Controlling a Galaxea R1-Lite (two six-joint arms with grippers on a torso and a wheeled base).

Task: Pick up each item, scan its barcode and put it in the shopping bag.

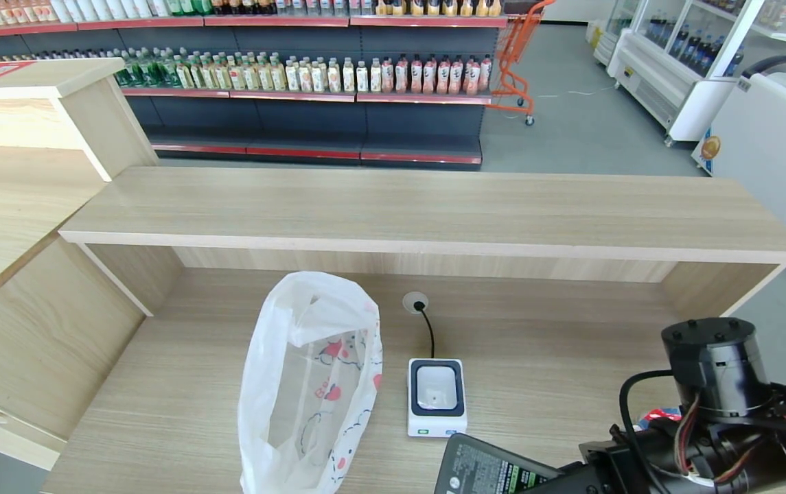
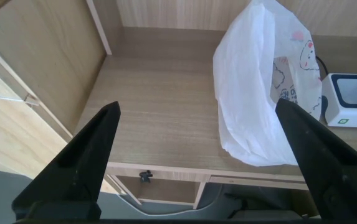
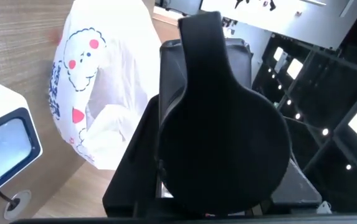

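I see shopping bag [image 1: 310, 384] beside scanner [image 1: 436, 396] on counter [image 1: 159, 412]; left pincer [image 2: 198, 111] gapes empty, right pincer [image 3: 206, 56] clamps dark box [image 1: 485, 472].

Shopping bag [image 1: 310, 384]: white thin plastic with cartoon prints, standing upright on the counter [image 1: 180, 412], mouth open. Scanner [image 1: 436, 396]: small white box with a dark-framed window facing up, just right of the bag and not touching it. Dark flat item [image 1: 485, 470] with a printed label, tilted, near the scanner's front.
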